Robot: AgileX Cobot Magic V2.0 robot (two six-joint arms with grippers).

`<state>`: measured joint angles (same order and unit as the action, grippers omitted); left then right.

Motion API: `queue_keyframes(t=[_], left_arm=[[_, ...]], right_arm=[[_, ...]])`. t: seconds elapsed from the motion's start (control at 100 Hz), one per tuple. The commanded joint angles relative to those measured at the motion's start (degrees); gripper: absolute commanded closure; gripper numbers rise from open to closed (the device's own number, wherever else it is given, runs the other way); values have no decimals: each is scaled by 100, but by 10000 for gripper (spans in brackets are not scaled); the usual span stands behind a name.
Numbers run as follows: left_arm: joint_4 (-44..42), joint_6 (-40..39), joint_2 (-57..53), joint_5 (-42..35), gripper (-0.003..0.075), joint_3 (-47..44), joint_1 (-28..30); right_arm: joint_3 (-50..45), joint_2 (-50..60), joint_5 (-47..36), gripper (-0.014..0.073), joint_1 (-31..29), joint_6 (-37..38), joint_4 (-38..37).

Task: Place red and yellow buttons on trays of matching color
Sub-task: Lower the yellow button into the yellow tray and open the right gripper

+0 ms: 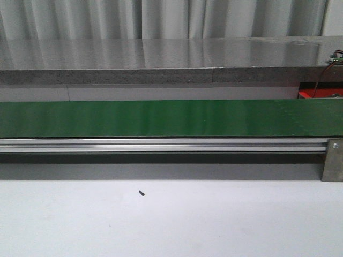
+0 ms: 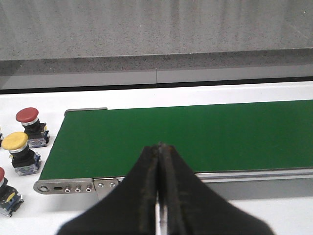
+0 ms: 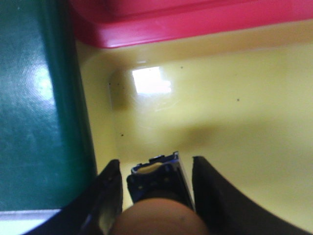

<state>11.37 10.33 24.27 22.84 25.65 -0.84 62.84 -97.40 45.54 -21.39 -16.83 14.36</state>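
Right wrist view, and there's a yellow button (image 3: 159, 218) sitting between the right gripper (image 3: 156, 169)'s two dark fingers (image 3: 110, 191), its blue-and-black switch body (image 3: 156, 181) pointing down into the yellow tray (image 3: 220, 112). The fingers stand a little apart on either side of it; whether they actually press on it I cannot tell. The button hangs low over the tray's glossy floor, a bright light reflection shining just beyond it. Past the yellow tray lies the rim of the red tray (image 3: 195, 19), the two touching edge to edge. The green conveyor belt (image 3: 34, 112) runs right alongside the yellow tray's wall.

Over to the left wrist view: the left gripper (image 2: 160, 147) has its fingers clenched tight together, nothing in them, hovering over the near rail of the green belt (image 2: 195, 137). Off the belt's end, on the white counter (image 2: 29, 220), more buttons wait: a red button (image 2: 28, 116) farthest, a second yellow button (image 2: 15, 142) just beside it, and another red-capped one (image 2: 6, 193) cut by the frame edge, all upright on their blue bases.

The front view shows only belt (image 1: 171, 118), aluminium rail (image 1: 161, 144) and white counter (image 1: 171, 219), with a small dark speck (image 1: 141, 193) on it
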Motion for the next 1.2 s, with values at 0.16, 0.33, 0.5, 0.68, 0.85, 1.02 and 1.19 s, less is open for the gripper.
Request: queue_keyframes(t=[0.16,0.33,0.5,0.68,0.85,1.02,1.19], left_arm=[[41,-24,36,-426,740,148,-47],[41,-24,36,-426,740,148,-47],[41,-24,36,-426,740,148,-47],[41,-24,36,-426,740,148,-47],[41,-24,36,-426,740,148,-47],[41,-24,36,-426,740,148,-47],[41,-24,36,-426,740,148,-47]], right_arm=[[109,35,-243,482,9,-65,103],[109,35,-217,220,9,-65,103],[109,115,-211,137,3,-65,97],[109,468,-318,137,-2,-65,97],[141,1065,-372,137,4,-65,146],[177,1771,-298,137,94,-65,283],[172,2505,-402,139,640,-109,296]])
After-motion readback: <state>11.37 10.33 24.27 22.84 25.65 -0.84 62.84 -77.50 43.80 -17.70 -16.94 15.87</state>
